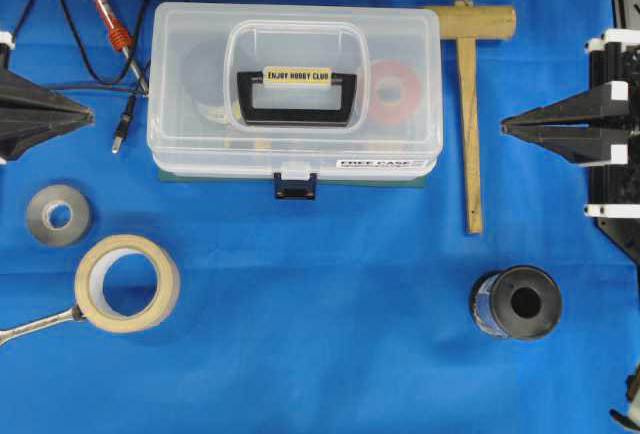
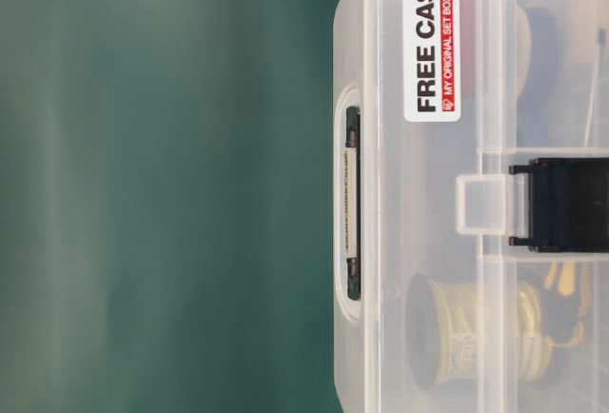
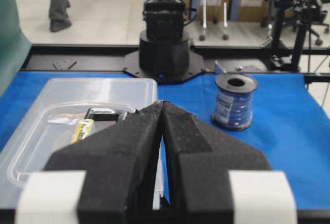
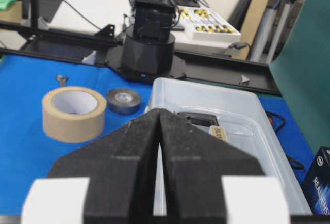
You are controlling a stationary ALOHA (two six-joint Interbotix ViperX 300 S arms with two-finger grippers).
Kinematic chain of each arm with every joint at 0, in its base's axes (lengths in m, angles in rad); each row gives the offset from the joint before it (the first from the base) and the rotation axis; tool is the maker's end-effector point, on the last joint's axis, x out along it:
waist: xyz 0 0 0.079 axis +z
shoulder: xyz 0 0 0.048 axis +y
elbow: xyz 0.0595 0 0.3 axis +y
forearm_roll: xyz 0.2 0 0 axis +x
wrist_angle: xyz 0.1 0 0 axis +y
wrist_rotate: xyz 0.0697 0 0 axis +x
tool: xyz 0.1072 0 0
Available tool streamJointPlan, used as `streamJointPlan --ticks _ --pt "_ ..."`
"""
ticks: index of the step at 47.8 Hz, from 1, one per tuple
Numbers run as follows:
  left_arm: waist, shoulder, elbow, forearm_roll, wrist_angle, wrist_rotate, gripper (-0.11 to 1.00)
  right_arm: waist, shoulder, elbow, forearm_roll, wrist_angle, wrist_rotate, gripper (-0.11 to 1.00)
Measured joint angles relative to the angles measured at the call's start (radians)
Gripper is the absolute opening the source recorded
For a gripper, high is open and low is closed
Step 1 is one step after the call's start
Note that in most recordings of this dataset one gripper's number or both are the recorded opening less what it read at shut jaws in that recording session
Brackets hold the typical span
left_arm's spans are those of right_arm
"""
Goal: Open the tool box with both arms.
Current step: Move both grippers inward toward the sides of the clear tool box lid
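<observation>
Tool box (image 1: pixel 293 94) sits lid down, upper centre of frame, on blue bench (image 1: pixel 320 304). Left pincer (image 1: pixel 88 114) at left edge, right pincer (image 1: pixel 505 127) at right; both pressed together, empty, well apart from box.

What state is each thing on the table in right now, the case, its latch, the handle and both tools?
tool box: lid closed, upright on the blue cloth
front latch: unfastened, hanging below the lid's tab
handle: folded flat in the lid recess
left tool: shut, empty, apart from the box
right tool: shut, empty, apart from the box
masking tape roll: lying flat
wire spool: standing on end
</observation>
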Motion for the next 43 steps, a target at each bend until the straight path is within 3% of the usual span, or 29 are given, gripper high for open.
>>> streamJointPlan --ticks 7,22,25,28,36,39,43 --pt "0.0 -0.015 0.0 -0.028 0.046 0.014 0.0 -0.002 0.008 -0.009 0.002 0.015 0.002 0.0" --pt "0.037 -0.023 0.0 -0.029 0.206 0.014 0.01 -0.031 0.012 -0.028 0.017 0.137 0.003 0.01" --pt "0.055 -0.02 0.0 -0.029 0.221 0.014 0.03 -0.048 0.015 -0.028 0.025 0.153 0.005 0.11" --pt "0.078 -0.02 0.002 -0.029 0.233 0.014 0.15 -0.067 0.023 -0.028 0.029 0.175 0.005 0.27" --pt "0.164 -0.018 0.025 -0.031 0.287 0.012 0.67 -0.133 0.057 -0.028 0.034 0.272 0.005 0.77" --pt "0.201 -0.018 0.032 -0.029 0.314 0.014 0.83 -0.149 0.069 -0.028 0.034 0.316 0.005 0.86" --pt "0.232 -0.018 0.038 -0.031 0.353 0.015 0.92 -0.169 0.075 -0.028 0.035 0.368 0.003 0.85"
